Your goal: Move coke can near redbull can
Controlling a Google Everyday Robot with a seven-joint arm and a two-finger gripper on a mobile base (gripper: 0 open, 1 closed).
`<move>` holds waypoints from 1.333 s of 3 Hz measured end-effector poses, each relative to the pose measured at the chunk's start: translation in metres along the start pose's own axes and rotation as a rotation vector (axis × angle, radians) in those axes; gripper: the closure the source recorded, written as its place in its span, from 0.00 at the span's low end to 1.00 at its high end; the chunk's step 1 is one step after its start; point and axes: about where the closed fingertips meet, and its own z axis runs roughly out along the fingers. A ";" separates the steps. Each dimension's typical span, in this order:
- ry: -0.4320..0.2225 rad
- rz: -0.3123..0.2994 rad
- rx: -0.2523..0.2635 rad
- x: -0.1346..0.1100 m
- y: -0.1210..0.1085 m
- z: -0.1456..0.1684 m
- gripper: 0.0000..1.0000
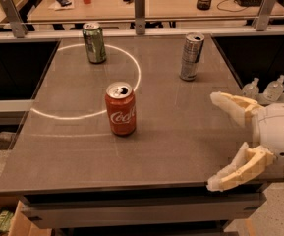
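Hovering over the front right corner of the counter (82, 156), the gripper (214, 141) is spreading its two pale fingers wide, with nothing between them. It is pointing left, toward the middle of the surface.

Further in, the coke (121, 108) is standing upright left of centre, well apart from the gripper, just touching the near arc of a white ring (137, 73) marked on the counter. Its top is showing an opened mouth, so it may be carrying liquid.

I am judging the step in hand to be the reach. It is going well if the arm is travelling left and low, so that the fingers are straddling the coke at mid-height rather than at the rim. They should be closing only once the can is sitting centred between them. Nudging it first is risking a tip.

Beyond, toward the far right, the redbull (191, 56) is standing upright, well apart from the coke. Being slim and tall, it is looking easy to topple. The carry should therefore be ending just beside it, on its near side, with a gap left.

At the far left a green can (94, 43) is standing out of the path.
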 end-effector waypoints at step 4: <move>-0.130 -0.112 0.177 0.005 -0.022 0.103 0.00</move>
